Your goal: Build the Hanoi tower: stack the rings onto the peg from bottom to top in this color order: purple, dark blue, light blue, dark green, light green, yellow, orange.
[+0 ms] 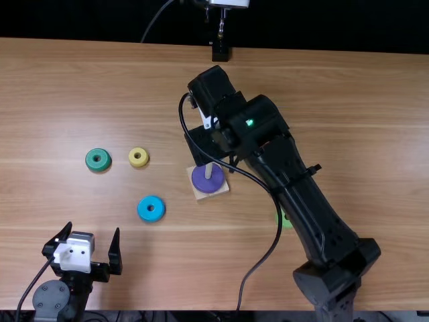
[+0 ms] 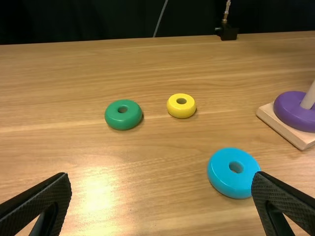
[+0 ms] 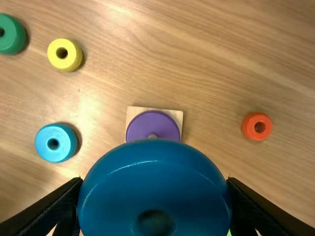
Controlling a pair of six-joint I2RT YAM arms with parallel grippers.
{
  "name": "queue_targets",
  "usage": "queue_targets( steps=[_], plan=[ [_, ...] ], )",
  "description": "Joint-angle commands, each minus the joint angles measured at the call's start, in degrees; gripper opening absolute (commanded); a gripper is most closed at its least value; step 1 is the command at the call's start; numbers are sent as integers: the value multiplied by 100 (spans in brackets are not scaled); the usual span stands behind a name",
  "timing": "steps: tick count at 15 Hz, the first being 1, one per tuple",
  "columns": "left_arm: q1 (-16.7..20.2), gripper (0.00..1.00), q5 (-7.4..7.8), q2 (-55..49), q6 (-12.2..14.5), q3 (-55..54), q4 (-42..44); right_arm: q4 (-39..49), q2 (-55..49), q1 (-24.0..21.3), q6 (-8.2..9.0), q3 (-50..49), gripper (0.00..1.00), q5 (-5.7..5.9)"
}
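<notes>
Left tool [image 1: 93, 229] at the desk's [image 1: 335, 114] near left area, spread wide. Right tool [image 1: 204, 145] reaches out over the middle, closed round the dark blue ring [image 3: 155, 184]; in the right wrist view that ring overlaps the lower edge of the purple ring [image 1: 203, 186]. Purple lies flat on the square base [image 1: 223, 190], peg [image 1: 208, 172] up through its hole. Loose on the desk, left of the base: dark green ring [image 1: 90, 160] and yellow ring [image 1: 139, 150] near each other, dark green farther left; light blue ring [image 1: 143, 210] nearer the robot than both. Light green ring [image 1: 287, 223] partly under the right arm [image 1: 308, 208]. Orange ring [image 3: 247, 128] flat on the desk, across the base from yellow.
</notes>
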Motion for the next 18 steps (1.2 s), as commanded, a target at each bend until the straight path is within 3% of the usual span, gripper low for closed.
queue_targets(
  steps=[1,18],
  plan=[
    [-73,100,61,-69,-19,-600,-453,-2,87,-22,-35,-206,0,65],
    [-73,100,61,-69,-9,-600,-453,136,87,4,-46,-250,0,76]
  ],
)
